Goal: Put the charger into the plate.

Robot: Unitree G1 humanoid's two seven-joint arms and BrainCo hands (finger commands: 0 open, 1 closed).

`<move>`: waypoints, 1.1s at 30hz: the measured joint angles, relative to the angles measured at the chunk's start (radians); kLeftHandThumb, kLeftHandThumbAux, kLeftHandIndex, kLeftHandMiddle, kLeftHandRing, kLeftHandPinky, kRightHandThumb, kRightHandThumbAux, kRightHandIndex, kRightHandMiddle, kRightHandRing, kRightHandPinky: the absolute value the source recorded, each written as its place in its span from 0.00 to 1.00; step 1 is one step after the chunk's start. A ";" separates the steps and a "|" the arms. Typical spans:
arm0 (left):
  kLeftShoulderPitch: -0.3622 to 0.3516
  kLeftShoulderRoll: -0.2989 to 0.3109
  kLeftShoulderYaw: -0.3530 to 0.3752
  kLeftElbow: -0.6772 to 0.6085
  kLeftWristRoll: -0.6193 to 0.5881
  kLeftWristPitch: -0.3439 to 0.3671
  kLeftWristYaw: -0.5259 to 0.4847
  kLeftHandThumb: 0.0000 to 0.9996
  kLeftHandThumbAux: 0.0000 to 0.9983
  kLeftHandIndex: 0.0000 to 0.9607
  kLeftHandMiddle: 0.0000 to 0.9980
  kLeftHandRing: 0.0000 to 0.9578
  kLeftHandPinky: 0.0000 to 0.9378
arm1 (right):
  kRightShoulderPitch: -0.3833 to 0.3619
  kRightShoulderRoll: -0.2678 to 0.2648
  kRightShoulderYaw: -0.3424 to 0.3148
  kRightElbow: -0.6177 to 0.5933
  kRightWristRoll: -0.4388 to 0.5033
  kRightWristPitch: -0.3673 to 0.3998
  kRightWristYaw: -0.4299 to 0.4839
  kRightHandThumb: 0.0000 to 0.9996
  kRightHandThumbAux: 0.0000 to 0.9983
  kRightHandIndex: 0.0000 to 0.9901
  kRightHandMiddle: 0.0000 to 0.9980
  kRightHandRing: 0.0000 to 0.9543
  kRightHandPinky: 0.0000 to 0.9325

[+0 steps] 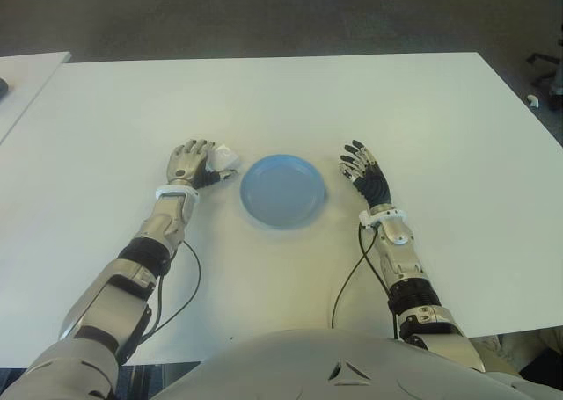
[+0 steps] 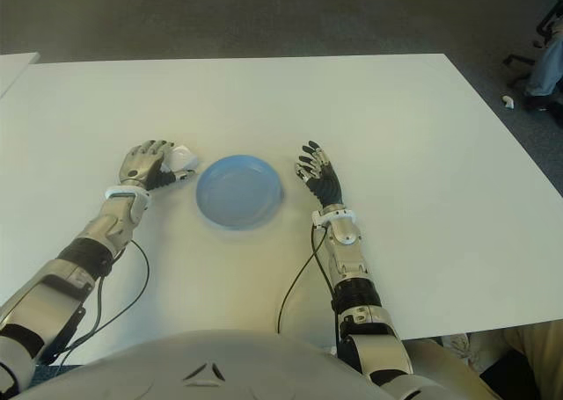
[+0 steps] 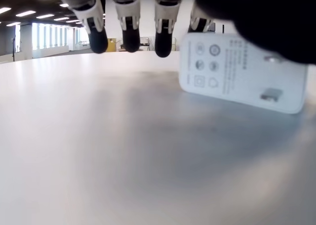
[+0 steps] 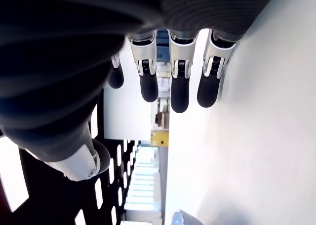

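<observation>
Nearest to you, both forearms reach forward over the white table [image 1: 422, 110], each trailing a black cable [image 1: 347, 281] back toward the robot's body.

Your right hand [image 1: 365, 173] shows just to the right of the plate, on its edge with the palm turned toward the plate. Its fingers are straight and spread, gripping nothing; the right wrist view confirms the fingertips [image 4: 178, 96] hang free with only air beneath them.

Between the two hands sits the blue plate [image 1: 283, 190], flat on the table. Its well holds nothing; you see only bare blue surface inside the rim.

Your left hand [image 1: 188, 163] is just left of the plate, knuckles up. The white charger [image 1: 223, 160] lies on the table at that hand's inner side, between the hand and the plate, outside the rim and a little apart from it. In the left wrist view the charger [image 3: 242, 71] rests on the tabletop beside the palm, printed face toward the camera, while the fingertips [image 3: 131, 39] hang above the table with a gap under them. They are loosely bent, not closed round the charger.

Farther out, the table runs bare to its far edge, with grey floor [image 1: 264, 13] beyond.
</observation>
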 measured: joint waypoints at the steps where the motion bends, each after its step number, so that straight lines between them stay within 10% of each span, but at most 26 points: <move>1: -0.003 -0.002 -0.003 0.005 0.000 0.000 0.000 0.24 0.17 0.10 0.10 0.08 0.12 | 0.001 0.000 0.000 -0.001 0.000 0.000 0.000 0.03 0.68 0.03 0.16 0.20 0.24; 33: -0.099 0.007 -0.103 0.094 0.051 0.006 0.000 0.21 0.19 0.08 0.12 0.09 0.14 | 0.025 0.005 0.002 -0.040 0.015 0.021 0.018 0.04 0.68 0.02 0.15 0.20 0.23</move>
